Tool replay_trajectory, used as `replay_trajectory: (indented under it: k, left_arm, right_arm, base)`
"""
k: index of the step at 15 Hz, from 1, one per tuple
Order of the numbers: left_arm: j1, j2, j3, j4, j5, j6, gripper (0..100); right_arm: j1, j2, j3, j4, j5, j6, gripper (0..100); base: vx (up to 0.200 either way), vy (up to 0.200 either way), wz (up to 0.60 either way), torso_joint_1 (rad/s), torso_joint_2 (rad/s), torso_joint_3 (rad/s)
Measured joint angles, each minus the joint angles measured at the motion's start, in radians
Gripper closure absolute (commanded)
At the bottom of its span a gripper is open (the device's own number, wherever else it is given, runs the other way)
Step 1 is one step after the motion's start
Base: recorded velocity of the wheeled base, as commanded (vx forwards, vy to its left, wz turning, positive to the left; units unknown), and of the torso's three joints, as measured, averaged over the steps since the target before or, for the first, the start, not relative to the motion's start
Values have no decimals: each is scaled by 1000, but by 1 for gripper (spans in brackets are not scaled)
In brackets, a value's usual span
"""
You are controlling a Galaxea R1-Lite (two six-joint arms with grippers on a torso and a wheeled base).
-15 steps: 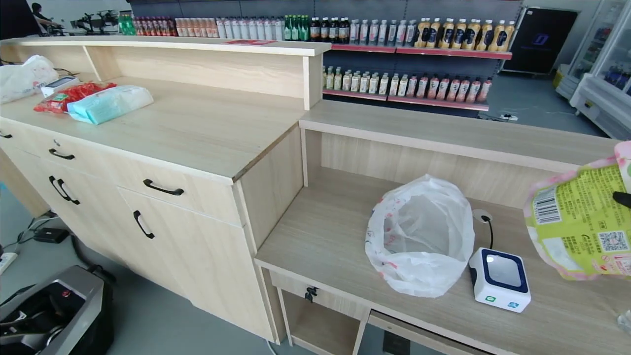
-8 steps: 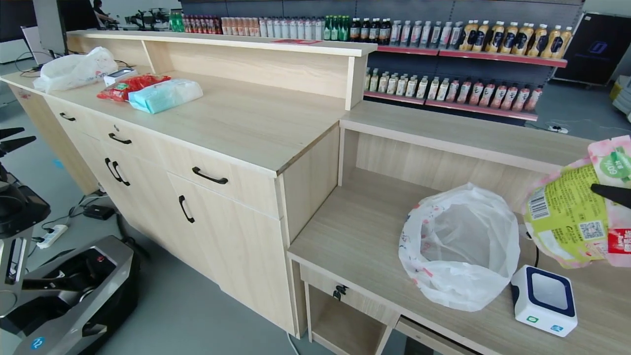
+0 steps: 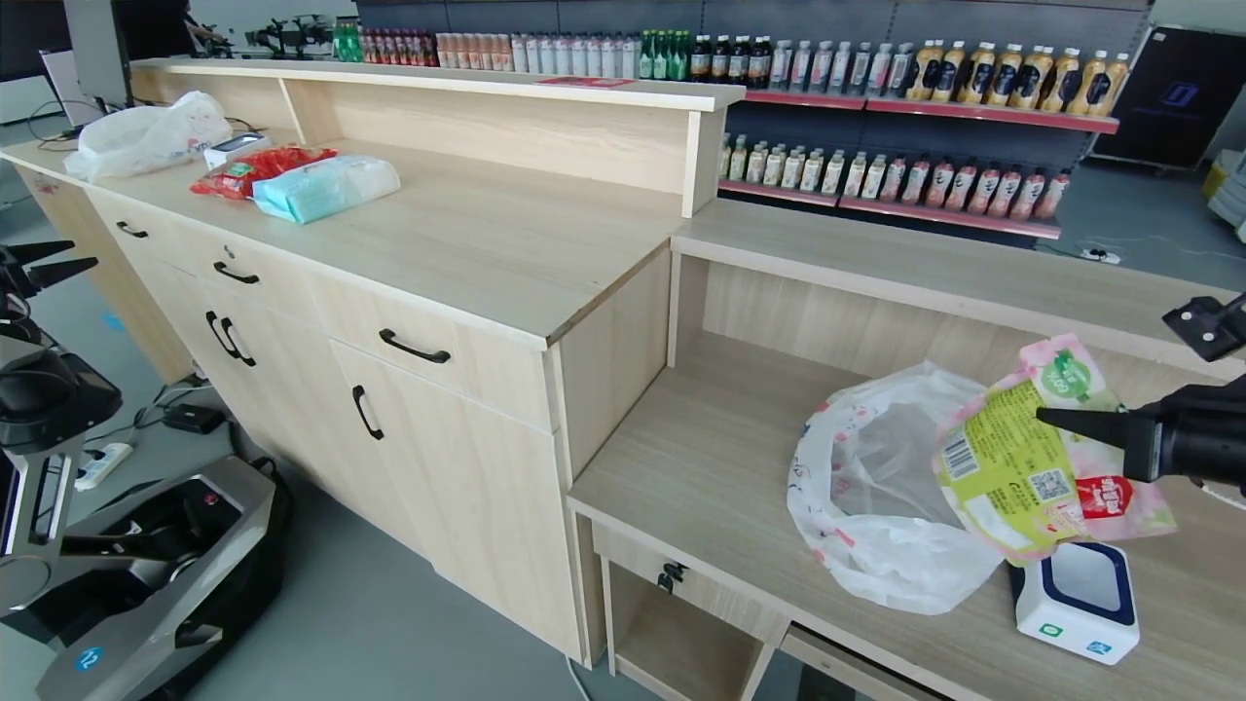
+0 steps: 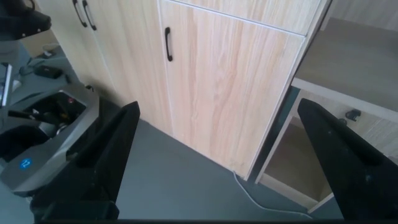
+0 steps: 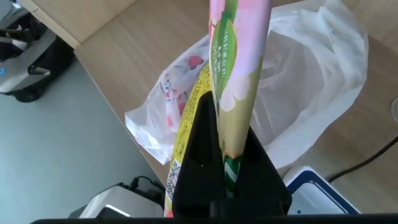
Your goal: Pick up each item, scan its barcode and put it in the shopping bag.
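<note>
My right gripper [image 3: 1059, 423] is shut on a pink and green snack packet [image 3: 1012, 467] with its barcode facing left. The packet hangs tilted over the right side of the white shopping bag [image 3: 866, 506], just above its open mouth. In the right wrist view the packet [image 5: 235, 74] stands edge-on between the fingers, with the bag [image 5: 311, 87] beneath. The white and blue barcode scanner [image 3: 1076, 590] sits on the low desk right of the bag. My left gripper [image 3: 47, 261] is open at the far left, away from the counter; its fingers [image 4: 112, 146] stand wide apart above the floor.
On the upper counter [image 3: 467, 234] at the back left lie a red packet [image 3: 255, 167], a pale blue tissue pack [image 3: 321, 187] and another white bag [image 3: 146, 136]. Drawers and cabinet doors face me. Drink shelves [image 3: 876, 107] stand behind.
The head view shifted early on. Since half a second ago, my right gripper has carried the packet left and down, from above the scanner to over the bag's mouth.
</note>
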Motion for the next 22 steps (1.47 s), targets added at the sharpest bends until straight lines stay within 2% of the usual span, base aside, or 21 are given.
replay_trajectory:
  k: [4,8,22]
  left_arm:
    - [0,0,0,0,0,0,0]
    - [0,0,0,0,0,0,0]
    - [0,0,0,0,0,0,0]
  right_arm:
    - [57,92,-24,-75,1,3,100]
    - [93,177,-54,-232,0,54,100]
    - [186,406,-12,-410,-2,51,100]
  base:
    - [0,0,0,0,0,0]
    - [0,0,0,0,0,0]
    - [0,0,0,0,0,0]
